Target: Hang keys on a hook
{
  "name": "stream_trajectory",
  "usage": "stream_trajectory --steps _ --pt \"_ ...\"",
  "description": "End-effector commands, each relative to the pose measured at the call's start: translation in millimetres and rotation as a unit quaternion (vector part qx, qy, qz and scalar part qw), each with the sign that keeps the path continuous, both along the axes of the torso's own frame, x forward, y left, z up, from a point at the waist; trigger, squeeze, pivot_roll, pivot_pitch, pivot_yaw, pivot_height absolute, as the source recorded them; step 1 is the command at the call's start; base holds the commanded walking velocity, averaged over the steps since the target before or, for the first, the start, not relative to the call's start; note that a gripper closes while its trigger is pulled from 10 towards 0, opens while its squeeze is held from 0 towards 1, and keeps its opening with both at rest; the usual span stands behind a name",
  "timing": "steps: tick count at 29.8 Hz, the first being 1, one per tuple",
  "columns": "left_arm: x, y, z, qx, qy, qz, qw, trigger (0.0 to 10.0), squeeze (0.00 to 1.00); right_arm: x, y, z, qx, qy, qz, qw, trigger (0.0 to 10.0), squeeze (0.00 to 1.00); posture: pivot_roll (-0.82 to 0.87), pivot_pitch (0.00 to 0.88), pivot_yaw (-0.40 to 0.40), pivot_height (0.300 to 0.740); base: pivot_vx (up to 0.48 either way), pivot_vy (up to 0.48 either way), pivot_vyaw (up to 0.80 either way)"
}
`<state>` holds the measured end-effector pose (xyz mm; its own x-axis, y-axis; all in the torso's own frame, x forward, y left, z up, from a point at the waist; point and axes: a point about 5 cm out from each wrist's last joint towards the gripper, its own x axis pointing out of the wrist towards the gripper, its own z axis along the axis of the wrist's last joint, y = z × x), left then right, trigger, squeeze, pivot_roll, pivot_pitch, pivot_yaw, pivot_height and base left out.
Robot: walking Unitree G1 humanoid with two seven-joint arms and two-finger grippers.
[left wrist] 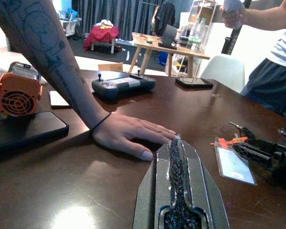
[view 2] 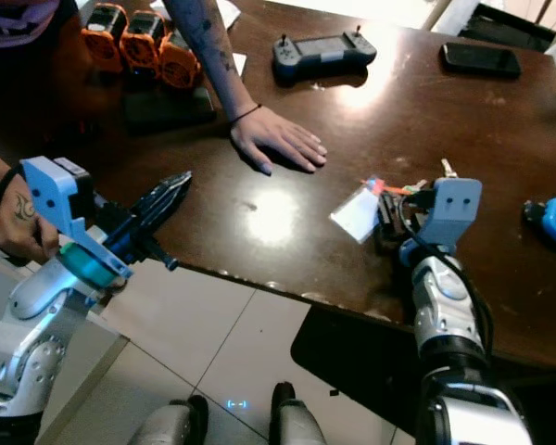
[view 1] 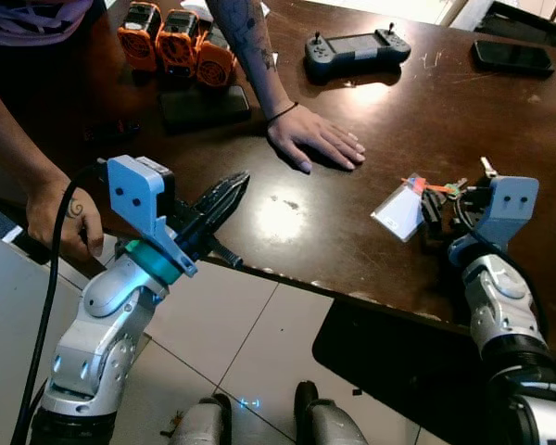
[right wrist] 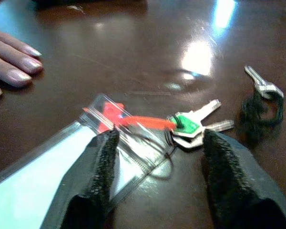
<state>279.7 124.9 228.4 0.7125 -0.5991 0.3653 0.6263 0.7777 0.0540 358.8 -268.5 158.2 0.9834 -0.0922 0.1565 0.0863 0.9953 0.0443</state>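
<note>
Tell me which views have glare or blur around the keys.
Right wrist view: bright glare patches on the table beyond the keys, the picture slightly soft, the near fingers blurred. Left eye view: a glare patch left of the badge holder, keys tiny and partly hidden by the right gripper.

dark wood table | keys, badge sleeve, gamepad, phone, hand
</note>
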Motion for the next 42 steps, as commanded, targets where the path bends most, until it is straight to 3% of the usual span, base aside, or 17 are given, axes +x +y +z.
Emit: stream_trajectory --steps 1,2,3,4,15,24,31,32,33,34,35,40,41,42 --pt "-1.9 0.6 -1 0.002 0.003 0.001 1.0 10.0 0.0 -3.9 -2.8 -12 0.019 0.017 -0.011 1.0 0.0 0.0 0.12 0.267 0.087 0.74 0.0 0.0 0.0" --pt "-2.3 0.9 -1 0.002 0.003 0.001 1.0 10.0 0.0 -3.7 -2.5 -12 0.023 0.014 -0.013 1.0 4.0 0.0 0.12 0.267 0.087 0.74 0.0 0.0 0.0" --pt "-2.9 1.1 0 0.003 0.003 0.003 1.0 10.0 0.0 -2.9 -1.9 -9 0.029 0.007 -0.012 0.999 4.7 0.0 0.12 0.271 0.09 0.74 0.0 0.0 0.0" --pt "-3.5 1.2 0 0.003 0.002 0.003 1.0 10.0 0.0 -1.4 -0.6 -6 0.032 0.0 -0.01 0.999 10.0 0.0 0.12 0.276 0.093 0.74 0.0 0.0 0.0" --pt "-4.8 1.2 4 0.003 -0.001 0.004 1.0 10.0 0.0 4.9 11.7 5 0.033 -0.026 0.017 0.999 10.0 0.0 0.12 0.294 0.098 0.74 0.0 0.0 0.0" --pt "-7.3 -1.1 5 0.001 0.001 0.001 1.0 10.0 0.0 7.0 12.9 9 0.034 -0.034 0.017 0.999 10.0 0.0 0.12 0.302 0.098 0.74 0.0 0.0 0.0" --pt "-7.6 -2.9 4 0.001 0.002 -0.001 1.0 10.0 0.0 8.2 17.4 21 0.081 -0.076 0.045 0.993 10.0 0.0 0.12 0.294 0.092 0.74 0.0 0.0 0.0" --pt "-7.1 -3.7 4 0.0 0.002 -0.001 1.0 10.0 0.0 7.6 19.5 27 0.114 -0.102 0.071 0.986 10.0 0.0 0.12 0.294 0.092 0.74 0.0 0.0 0.0" --pt "-6.7 -3.5 4 0.0 0.001 -0.001 1.0 10.0 0.0 6.9 19.7 31 0.117 -0.114 0.08 0.983 10.0 0.67 0.12 0.293 0.089 0.74 0.0 0.0 0.0" --pt "-6.5 -3.4 5 0.0 0.001 -0.001 1.0 10.0 0.0 6.5 19.7 33 0.116 -0.12 0.084 0.982 10.0 0.67 0.12 0.293 0.089 0.74 0.0 0.0 0.0" --pt "-6.1 -3.2 5 0.0 0.001 -0.001 1.0 10.0 0.0 5.9 19.4 35 0.11 -0.124 0.086 0.982 10.0 0.76 0.11 0.29 0.088 0.74 0.0 0.0 0.0" --pt "-5.7 -3.1 5 -0.001 0.001 0.0 1.0 10.0 0.0 5.3 19.1 37 0.105 -0.128 0.087 0.982 10.0 0.76 0.11 0.29 0.088 0.74 0.0 0.0 0.0" --pt "-5.6 -3.4 4 0.0 0.001 -0.001 1.0 10.0 0.0 5.3 18.9 37 0.098 -0.126 0.086 0.983 10.0 0.26 0.11 0.285 0.087 0.74 0.0 0.0 0.0" --pt "-5.6 -4.2 4 0.001 0.002 -0.004 1.0 10.0 0.0 5.5 18.5 37 0.091 -0.121 0.083 0.985 10.0 0.0 0.11 0.279 0.085 0.74 0.0 0.0 0.0"
